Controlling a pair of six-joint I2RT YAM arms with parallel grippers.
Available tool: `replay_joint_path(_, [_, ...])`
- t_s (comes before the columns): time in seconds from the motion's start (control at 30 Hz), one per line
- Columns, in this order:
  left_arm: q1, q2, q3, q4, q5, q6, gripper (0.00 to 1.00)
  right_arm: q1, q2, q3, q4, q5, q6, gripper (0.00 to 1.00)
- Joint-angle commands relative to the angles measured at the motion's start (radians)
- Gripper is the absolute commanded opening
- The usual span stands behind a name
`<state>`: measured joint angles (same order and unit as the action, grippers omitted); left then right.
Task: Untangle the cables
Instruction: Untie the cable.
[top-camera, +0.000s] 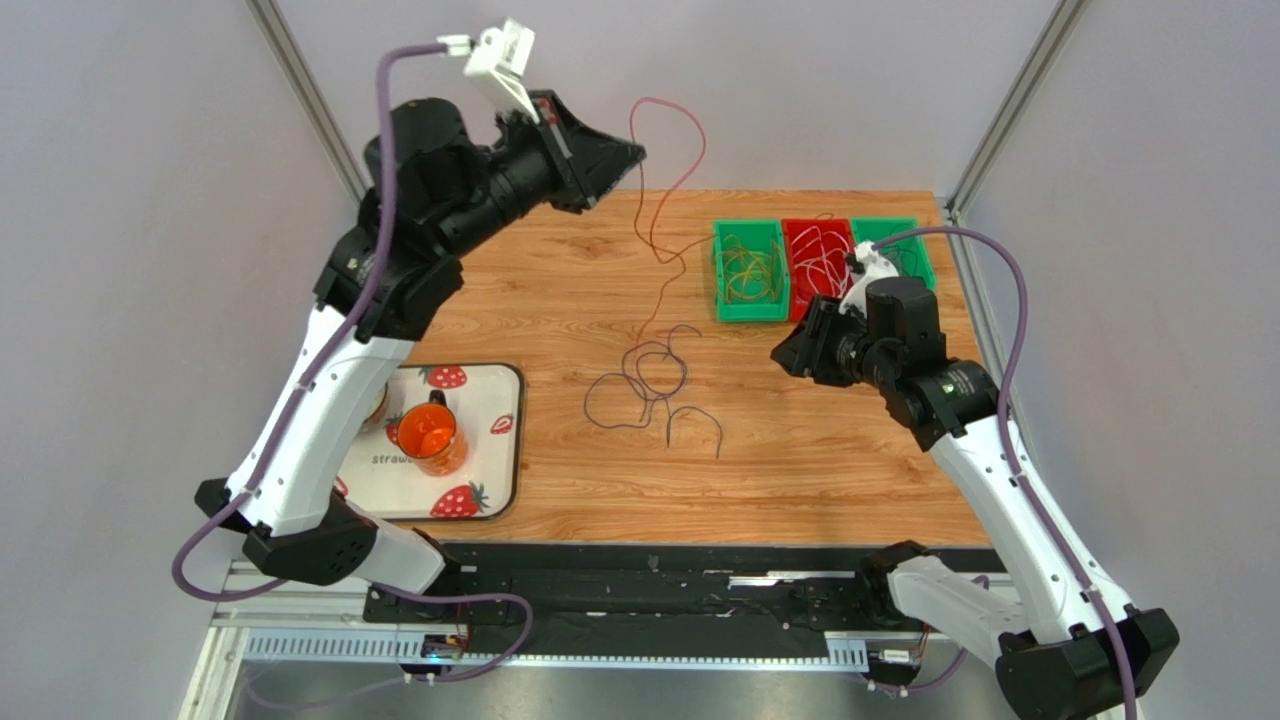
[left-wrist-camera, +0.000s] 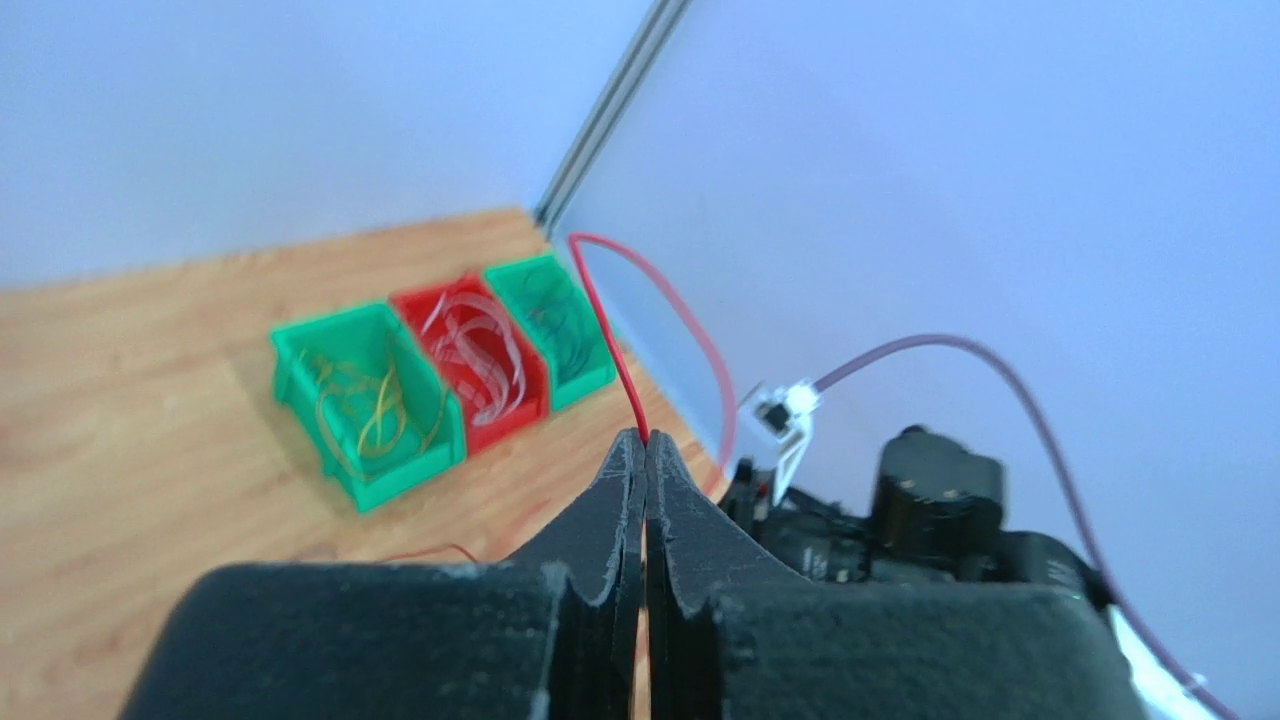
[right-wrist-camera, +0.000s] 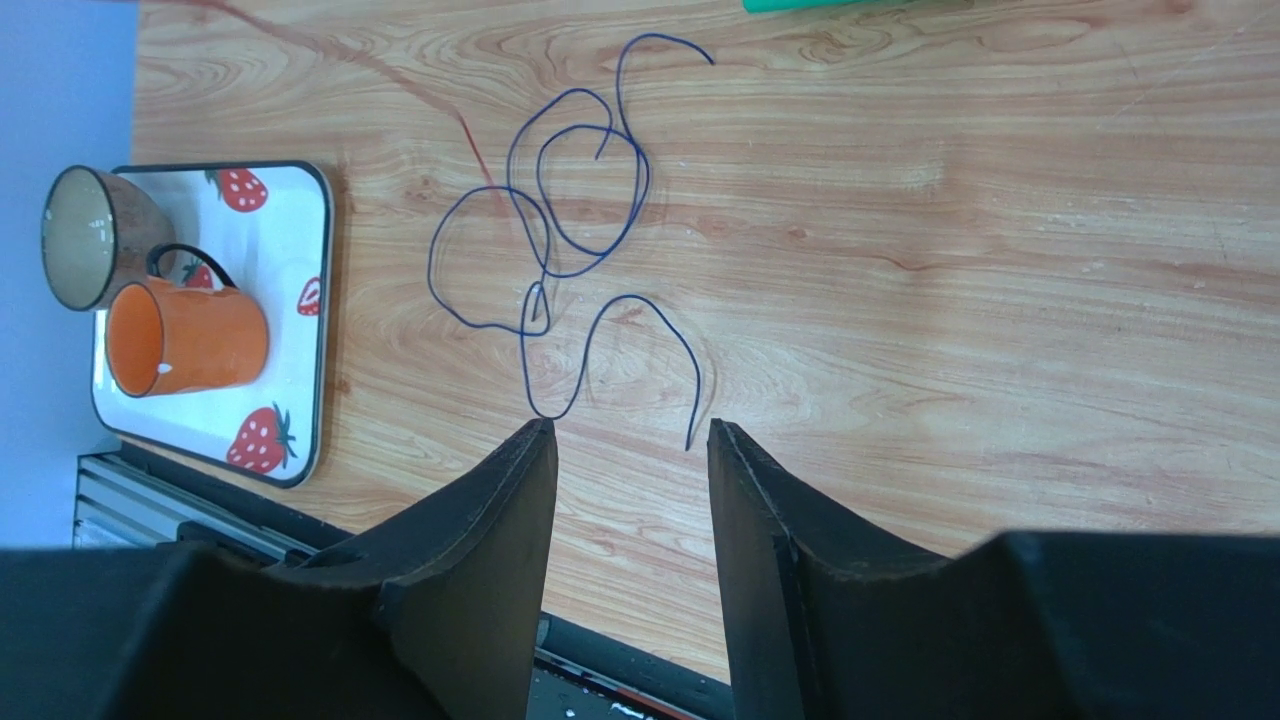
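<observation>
My left gripper (top-camera: 613, 159) is raised above the far left of the table, shut on a thin red cable (top-camera: 663, 180). The wrist view shows its tips (left-wrist-camera: 646, 440) pinching the red cable (left-wrist-camera: 609, 323), which arcs upward. This cable loops high, then hangs down to the wooden table (top-camera: 842, 465) and meets a dark blue cable (top-camera: 655, 384) lying in loose loops at the table's middle. My right gripper (top-camera: 786, 354) hovers right of that tangle, open and holding nothing. In its wrist view (right-wrist-camera: 631, 435) the dark blue cable (right-wrist-camera: 573, 225) lies just beyond the fingertips.
Three small bins stand at the back right: a green bin (top-camera: 748, 273) with yellow wires, a red bin (top-camera: 819, 264) with white wires, and another green bin (top-camera: 902, 249). A strawberry tray (top-camera: 484, 495) at the left holds an orange mug (top-camera: 428, 435) and a brown cup (right-wrist-camera: 90, 237).
</observation>
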<state>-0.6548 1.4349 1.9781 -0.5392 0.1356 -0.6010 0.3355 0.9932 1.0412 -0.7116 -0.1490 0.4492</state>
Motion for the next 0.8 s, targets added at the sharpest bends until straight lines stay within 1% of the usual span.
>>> replay_joint_path(0.0, [-0.003, 0.028, 0.235, -0.018, 0.088, 0.107, 0.00, 0.004, -0.047, 0.049, 0.015, -0.018, 0.017, 0.45])
replay_joint_path(0.07, [-0.003, 0.047, 0.327, -0.005, 0.105, 0.110, 0.00, 0.004, -0.067, 0.049, 0.017, -0.018, 0.019, 0.46])
replay_joint_path(0.1, [-0.003, 0.050, 0.343, 0.005, 0.130, 0.104, 0.00, 0.004, -0.073, 0.048, 0.018, -0.017, 0.022, 0.45])
replay_joint_path(0.13, [-0.003, 0.047, 0.350, 0.039, 0.145, 0.101, 0.00, 0.004, -0.079, 0.048, 0.018, -0.015, 0.020, 0.46])
replay_joint_path(0.23, [-0.003, 0.018, 0.308, 0.088, 0.179, 0.076, 0.00, 0.004, -0.100, 0.046, 0.021, -0.004, 0.020, 0.46])
replay_joint_path(0.33, [-0.003, -0.042, 0.164, 0.123, 0.171, 0.070, 0.00, 0.002, -0.120, 0.043, 0.023, 0.017, 0.013, 0.46])
replay_joint_path(0.37, [-0.003, -0.060, 0.066, 0.134, 0.164, 0.067, 0.00, 0.002, -0.125, 0.042, 0.021, 0.031, 0.008, 0.46])
replay_joint_path(0.43, [-0.002, -0.117, -0.040, 0.163, 0.141, 0.049, 0.00, 0.004, -0.131, 0.040, 0.017, 0.043, 0.002, 0.45])
replay_joint_path(0.47, [-0.003, -0.135, -0.159, 0.182, 0.136, 0.038, 0.00, 0.004, -0.133, 0.039, 0.015, 0.051, 0.002, 0.45])
replay_joint_path(0.53, [-0.003, -0.186, -0.290, 0.255, 0.140, -0.011, 0.00, 0.004, -0.136, 0.037, 0.014, 0.055, 0.000, 0.46])
replay_joint_path(0.57, [-0.002, -0.195, -0.406, 0.274, 0.145, -0.025, 0.00, 0.002, -0.137, 0.031, 0.014, 0.058, 0.002, 0.46])
replay_joint_path(0.67, [-0.002, -0.189, -0.571, 0.289, 0.142, -0.074, 0.00, 0.002, -0.143, 0.019, 0.017, 0.049, 0.008, 0.45])
replay_joint_path(0.73, [-0.003, -0.150, -0.625, 0.274, 0.147, -0.112, 0.00, 0.004, -0.145, 0.013, 0.023, 0.034, 0.008, 0.45])
replay_joint_path(0.77, [-0.003, -0.131, -0.672, 0.281, 0.191, -0.135, 0.00, 0.004, -0.145, 0.005, 0.027, 0.025, 0.005, 0.46])
